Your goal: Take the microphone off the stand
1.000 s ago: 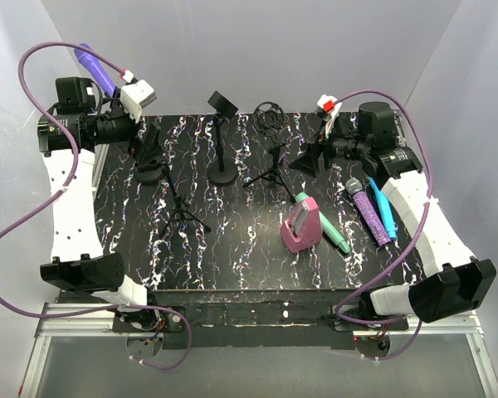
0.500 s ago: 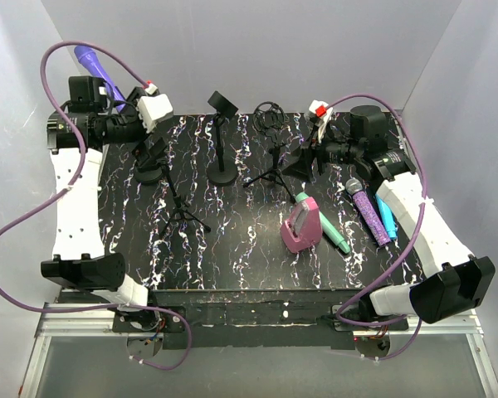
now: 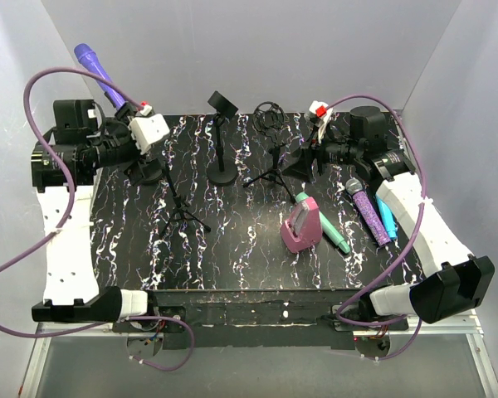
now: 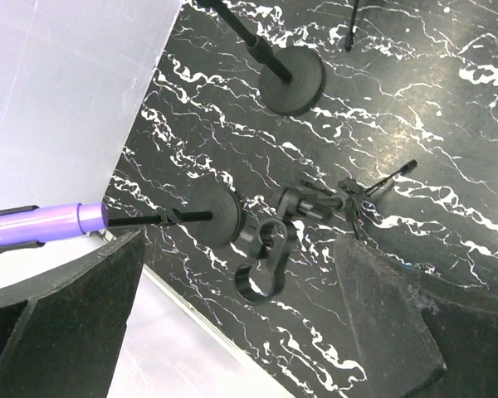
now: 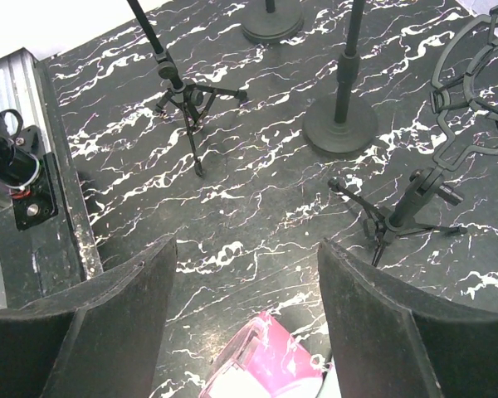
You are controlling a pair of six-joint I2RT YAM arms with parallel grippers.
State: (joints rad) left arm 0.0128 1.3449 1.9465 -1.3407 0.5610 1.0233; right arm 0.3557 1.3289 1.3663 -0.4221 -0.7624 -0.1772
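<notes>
L hand [image 4: 236, 249] was open, purple mic [image 4: 41, 225] off to one side; R hand [image 5: 245, 249] open. We reckoned closing there could topple stand [image 4: 214, 214].

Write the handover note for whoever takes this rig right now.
Left gripper: open and empty, at the far left corner of the table, beside the purple microphone but not around it.
Right gripper: open and empty, above the back right of the table.
The purple microphone sits tilted on its round-base stand.
Done: approach only; nothing is gripped.
Left: close the left gripper on the microphone, lift it off the stand, then probably set it down.
</notes>
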